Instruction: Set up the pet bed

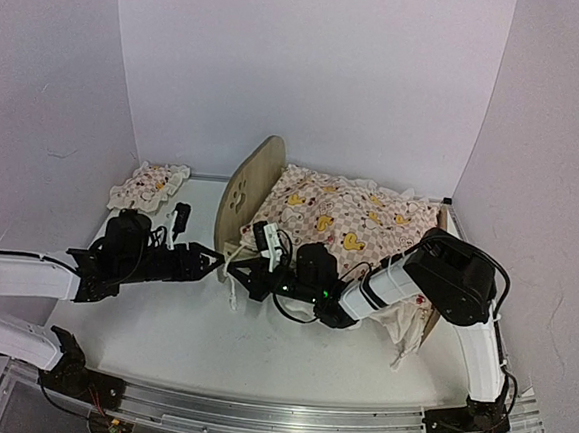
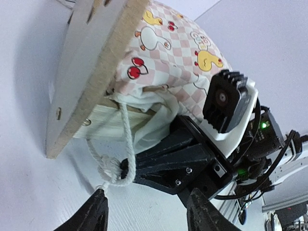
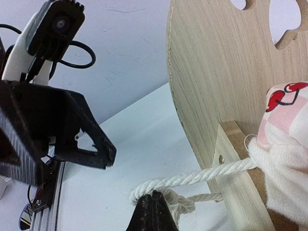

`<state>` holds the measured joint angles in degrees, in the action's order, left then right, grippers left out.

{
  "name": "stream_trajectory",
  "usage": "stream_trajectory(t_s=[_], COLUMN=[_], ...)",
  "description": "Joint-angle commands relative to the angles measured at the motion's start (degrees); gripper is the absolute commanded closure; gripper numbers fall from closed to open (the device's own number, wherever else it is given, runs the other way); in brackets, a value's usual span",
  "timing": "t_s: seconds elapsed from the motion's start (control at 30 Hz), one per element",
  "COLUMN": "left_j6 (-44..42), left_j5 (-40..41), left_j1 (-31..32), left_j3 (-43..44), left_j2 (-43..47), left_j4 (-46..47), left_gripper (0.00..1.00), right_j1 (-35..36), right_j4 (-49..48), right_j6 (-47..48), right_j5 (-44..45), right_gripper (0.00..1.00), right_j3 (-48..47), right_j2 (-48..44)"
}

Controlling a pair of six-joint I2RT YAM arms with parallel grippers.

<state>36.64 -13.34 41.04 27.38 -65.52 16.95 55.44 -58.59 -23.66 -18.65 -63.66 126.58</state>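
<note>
**Task item.** The pet bed [image 1: 250,188] is a light plywood frame. Its rounded headboard [image 3: 216,72] stands upright and carries a paw-print cutout [image 1: 239,200]. A pink checkered duck-print cover [image 1: 340,215] lies over the frame. A white cord [image 3: 202,175] runs out of the cover at the headboard's lower corner, just above the side rail [image 2: 108,127], and ends in a knot [image 2: 111,169]. The bed stands directly ahead of both grippers, with the headboard corner just beyond their fingertips.

**Grippers.** The right gripper [image 3: 154,209] is shut, its fingertips against the cord at the knot. The left gripper [image 2: 149,214] faces it with its fingers spread. Nothing sits between them, and the cord's loose end hangs down from the knot.

**Hidden or unclear.** The cover conceals the bed's base. The right arm blocks the bed's near side and foot end in the top view.

**Surroundings.** The table [image 1: 209,341] is white, enclosed by plain white walls [image 1: 311,68]. A ruffled duck-print pillow [image 1: 149,185] lies beyond the left gripper.
</note>
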Motion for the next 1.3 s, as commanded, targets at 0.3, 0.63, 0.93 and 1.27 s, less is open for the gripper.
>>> stream_trajectory(t_s=[0.3, 0.63, 0.93, 1.27], left_j6=[23.41, 29.05, 35.63, 40.7], left_j5=[-6.04, -8.46, -10.67, -12.24], left_j1=[-8.25, -8.01, -6.58, -5.99], left_j3=[3.96, 3.3, 1.27, 0.25], left_j2=[-7.06, -11.85, -16.96, -19.45], left_j4=[0.13, 7.4, 17.62, 22.32], left_gripper=[0.67, 0.69, 0.69, 0.77], right_j1=[-1.22, -1.21, -1.21, -1.16], right_j4=[-0.31, -0.12, -0.08, -0.51], right_j6=[0.97, 1.47, 1.75, 1.6], right_j5=[-0.55, -0.57, -0.7, 0.2], right_gripper=[1.0, 1.0, 1.0, 1.0], right_j3=[-3.13, -3.23, -2.73, -2.87], right_j2=[1.23, 1.06, 0.79, 0.57])
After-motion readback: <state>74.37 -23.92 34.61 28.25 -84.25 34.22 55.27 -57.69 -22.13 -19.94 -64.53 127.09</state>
